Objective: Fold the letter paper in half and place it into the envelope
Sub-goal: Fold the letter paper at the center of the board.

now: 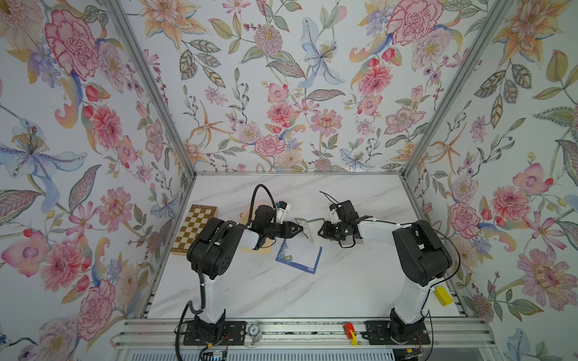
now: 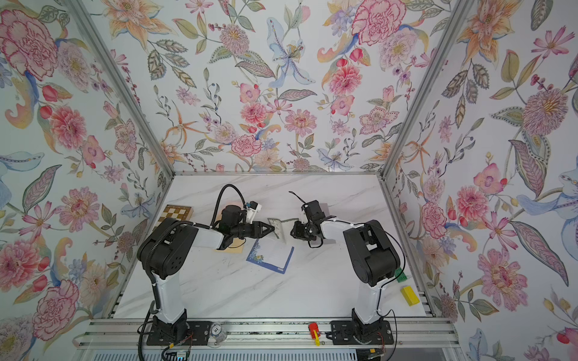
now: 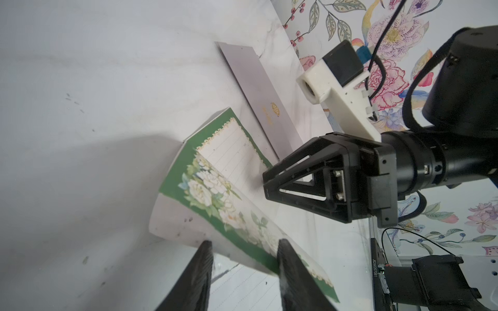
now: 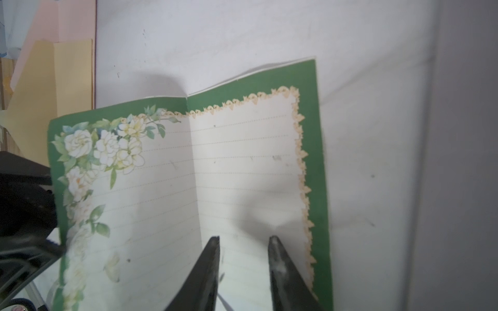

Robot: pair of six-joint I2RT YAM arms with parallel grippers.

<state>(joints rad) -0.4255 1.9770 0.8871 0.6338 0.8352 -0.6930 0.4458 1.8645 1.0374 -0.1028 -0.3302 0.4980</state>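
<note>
The letter paper (image 4: 242,161), green-bordered with white flowers, is creased down its middle and stands half open like a book between both grippers (image 1: 307,225) (image 2: 280,226). My left gripper (image 3: 244,243) is open at the raised half, whose edge (image 3: 188,234) crosses the gap between its fingers unpinched. My right gripper (image 4: 244,238) hovers open over the other half, fingers apart with lined paper showing between them. In both top views the left gripper (image 1: 302,229) (image 2: 274,229) and right gripper (image 1: 319,233) (image 2: 291,233) face each other tip to tip. A grey envelope (image 3: 258,99) lies flat to the right of the paper.
A blue-bordered sheet (image 1: 298,258) lies just in front of the grippers. Yellow (image 4: 54,80) and pink (image 4: 70,21) envelopes sit under the left arm, next to a chessboard (image 1: 195,229). A yellow block (image 1: 442,295) and a green block (image 2: 400,275) rest by the right wall.
</note>
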